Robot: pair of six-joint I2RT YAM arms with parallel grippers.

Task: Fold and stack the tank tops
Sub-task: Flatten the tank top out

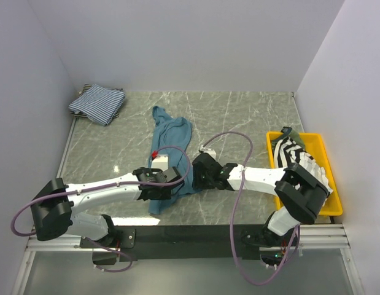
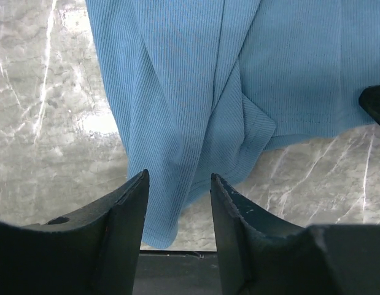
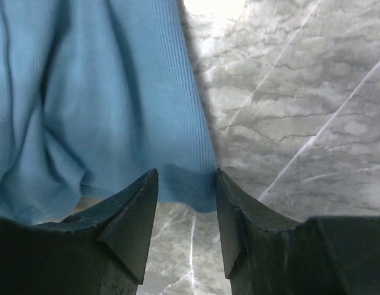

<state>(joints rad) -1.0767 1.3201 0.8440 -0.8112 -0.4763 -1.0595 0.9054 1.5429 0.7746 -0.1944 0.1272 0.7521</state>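
The teal-blue tank top (image 1: 171, 138) lies rumpled lengthwise in the middle of the table. My left gripper (image 1: 166, 187) hovers over its near left hem. In the left wrist view my left gripper (image 2: 179, 181) is open, with a corner of the teal top (image 2: 177, 92) on the table below the fingertips, unclamped. My right gripper (image 1: 199, 175) is at the near right hem. In the right wrist view my right gripper (image 3: 186, 175) is open around the hem corner of the teal top (image 3: 85, 92). The fine blue-and-white striped top (image 1: 97, 103) lies folded at the back left. The black-and-white striped top (image 1: 294, 150) and the olive-green top (image 1: 279, 139) lie in the tray.
The yellow plastic tray (image 1: 334, 184) stands at the right edge of the marble table. A black rail (image 2: 177, 270) runs along the table's near edge just below the teal top's corner. White walls close the back and sides.
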